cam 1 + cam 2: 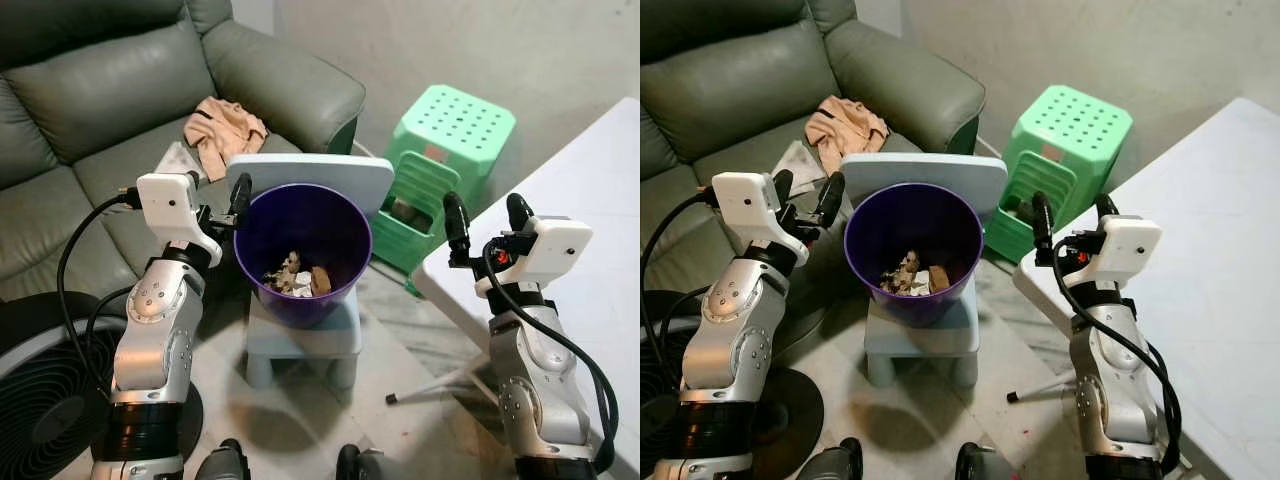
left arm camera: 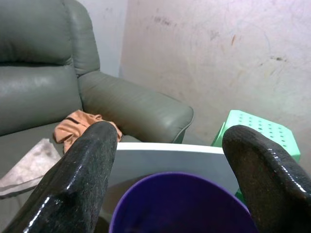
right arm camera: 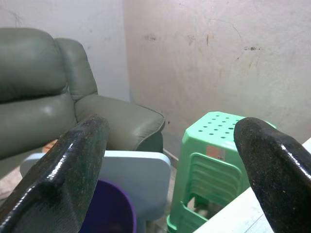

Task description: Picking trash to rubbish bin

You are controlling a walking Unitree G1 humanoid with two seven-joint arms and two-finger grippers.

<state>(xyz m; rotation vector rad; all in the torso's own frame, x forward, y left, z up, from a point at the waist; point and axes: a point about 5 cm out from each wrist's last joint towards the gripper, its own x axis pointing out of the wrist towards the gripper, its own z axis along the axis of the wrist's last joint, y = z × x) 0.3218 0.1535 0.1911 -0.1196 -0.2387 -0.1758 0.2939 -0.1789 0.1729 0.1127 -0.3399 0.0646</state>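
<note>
A purple rubbish bin (image 1: 345, 222) stands on a pale blue stool (image 1: 300, 340), and bits of paper and brown trash (image 1: 298, 277) lie at its bottom. Beside the bin's left rim is my left gripper (image 1: 218, 195), open with nothing between its fingers; its wrist view looks over the bin's rim (image 2: 180, 182). To the right of the bin, over the edge of the white table (image 1: 590, 180), my right gripper (image 1: 485, 215) is raised, open and empty too.
A grey leather sofa (image 1: 100, 90) stands behind, with a peach cloth (image 1: 225, 128) and a grey rag (image 1: 178, 158) on its seat. Stacked green plastic stools (image 1: 450, 140) stand at the back right. A black fan (image 1: 40, 390) sits on the floor at the left.
</note>
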